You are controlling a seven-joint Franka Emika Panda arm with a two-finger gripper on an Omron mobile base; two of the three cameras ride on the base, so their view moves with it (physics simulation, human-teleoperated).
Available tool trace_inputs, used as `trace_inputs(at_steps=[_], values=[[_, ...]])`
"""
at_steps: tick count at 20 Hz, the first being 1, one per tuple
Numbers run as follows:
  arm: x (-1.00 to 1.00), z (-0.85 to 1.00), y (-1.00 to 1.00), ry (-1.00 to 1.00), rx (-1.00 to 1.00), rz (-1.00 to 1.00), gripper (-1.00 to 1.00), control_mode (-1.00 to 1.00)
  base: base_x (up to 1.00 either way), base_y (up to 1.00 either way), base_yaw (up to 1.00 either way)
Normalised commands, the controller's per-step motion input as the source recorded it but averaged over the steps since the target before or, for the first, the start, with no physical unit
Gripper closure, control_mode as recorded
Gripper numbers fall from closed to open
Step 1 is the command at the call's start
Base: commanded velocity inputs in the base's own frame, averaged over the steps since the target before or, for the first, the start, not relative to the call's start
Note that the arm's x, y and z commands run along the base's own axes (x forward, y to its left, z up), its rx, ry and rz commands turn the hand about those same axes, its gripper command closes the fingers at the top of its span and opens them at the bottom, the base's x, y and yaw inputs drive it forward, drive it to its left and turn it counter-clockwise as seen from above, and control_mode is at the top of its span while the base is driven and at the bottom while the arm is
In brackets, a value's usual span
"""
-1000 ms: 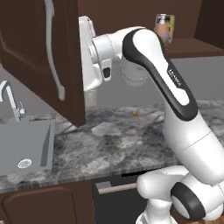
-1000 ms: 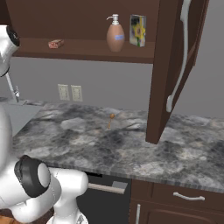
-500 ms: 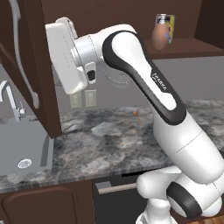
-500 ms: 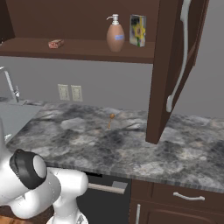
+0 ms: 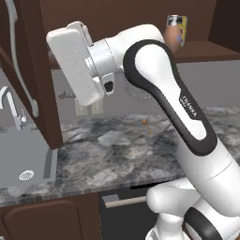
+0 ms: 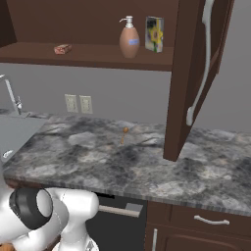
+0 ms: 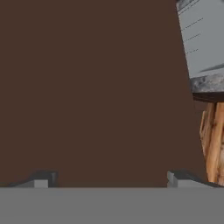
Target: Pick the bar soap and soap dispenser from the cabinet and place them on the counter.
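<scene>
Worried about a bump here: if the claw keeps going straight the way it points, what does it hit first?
Most likely the open cabinet door: its dark brown panel sits flat ahead of the open claw. How near it is, I can't tell.

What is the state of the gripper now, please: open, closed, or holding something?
Gripper: open, jaws wide apart, holding nothing; it faces a dark brown cabinet surface.
</scene>
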Motion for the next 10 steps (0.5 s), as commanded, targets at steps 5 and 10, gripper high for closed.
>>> trace_inputs(at_steps=[5, 10], values=[[-0.37, 0.0, -0.64, -0.2, 0.0, 0.01, -1.0, -1.0, 0.0, 0.0, 0.0], [-0.3, 0.0, -0.8, -0.2, 0.01, 0.02, -1.0, -1.0, 0.0, 0.0, 0.0]])
